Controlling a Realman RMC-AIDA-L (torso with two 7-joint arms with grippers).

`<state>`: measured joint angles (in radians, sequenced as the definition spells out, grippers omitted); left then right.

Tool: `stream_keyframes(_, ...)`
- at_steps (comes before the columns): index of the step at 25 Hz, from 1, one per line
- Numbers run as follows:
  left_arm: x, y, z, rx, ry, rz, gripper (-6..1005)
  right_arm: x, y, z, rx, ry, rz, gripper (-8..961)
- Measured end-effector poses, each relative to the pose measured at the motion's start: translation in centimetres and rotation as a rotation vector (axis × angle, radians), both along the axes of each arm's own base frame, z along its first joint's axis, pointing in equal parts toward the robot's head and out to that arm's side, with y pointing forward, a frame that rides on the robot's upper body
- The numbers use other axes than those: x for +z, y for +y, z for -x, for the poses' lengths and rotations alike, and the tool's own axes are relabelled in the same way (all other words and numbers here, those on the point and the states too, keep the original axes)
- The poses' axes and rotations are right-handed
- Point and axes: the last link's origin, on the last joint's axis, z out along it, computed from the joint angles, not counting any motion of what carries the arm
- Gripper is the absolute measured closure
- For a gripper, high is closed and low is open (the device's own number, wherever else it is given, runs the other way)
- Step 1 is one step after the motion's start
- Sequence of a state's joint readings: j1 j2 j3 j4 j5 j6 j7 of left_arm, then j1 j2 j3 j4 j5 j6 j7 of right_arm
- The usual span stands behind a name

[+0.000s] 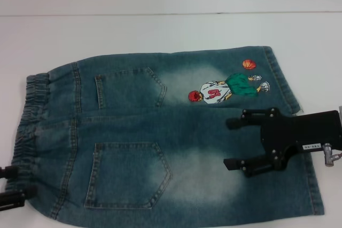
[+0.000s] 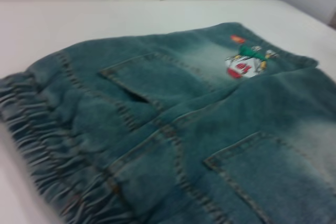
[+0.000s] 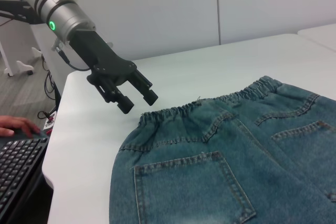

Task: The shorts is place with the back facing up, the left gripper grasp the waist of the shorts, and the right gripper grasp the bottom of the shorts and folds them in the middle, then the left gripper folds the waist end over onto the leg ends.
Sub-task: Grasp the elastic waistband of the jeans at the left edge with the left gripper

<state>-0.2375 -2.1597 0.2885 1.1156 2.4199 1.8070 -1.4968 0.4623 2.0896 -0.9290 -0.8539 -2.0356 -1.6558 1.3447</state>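
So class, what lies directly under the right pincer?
Faded denim of the shorts near the leg ends lies under the open right pincer. The table beneath the fabric is covered.

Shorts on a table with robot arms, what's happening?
A robot is getting ready to fold denim shorts, which lie flat on the white table, pockets up. Its left hand hovers open by the waist, not gripping yet. Its right hand hangs open above the leg end. Nothing is folded yet.

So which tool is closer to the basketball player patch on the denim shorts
Right. The right tool hovers just below the embroidered basketball player patch; the left tool sits beside the blue denim shorts' elastic waistband.
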Motion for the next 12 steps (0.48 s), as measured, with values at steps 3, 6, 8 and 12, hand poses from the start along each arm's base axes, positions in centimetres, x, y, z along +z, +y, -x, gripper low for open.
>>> stream_keyframes(3,0.1,0.2,0.4,0.03,0.017,-0.011,219,-0.1,0.0,0.0,-0.005,0.001,0.002,26)
stream_keyframes(6,0.1,0.1,0.9,0.062,0.044,-0.004,218,-0.2,-0.1,-0.1,-0.007,0.002,0.003,26)
stream_keyframes(8,0.0,0.1,1.2,0.08,0.062,0.003,218,-0.2,-0.1,-0.1,-0.008,0.002,0.003,26)
stream_keyframes(12,0.0,0.0,1.6,0.103,0.081,0.005,219,-0.4,-0.2,-0.2,-0.014,0.005,0.01,25)
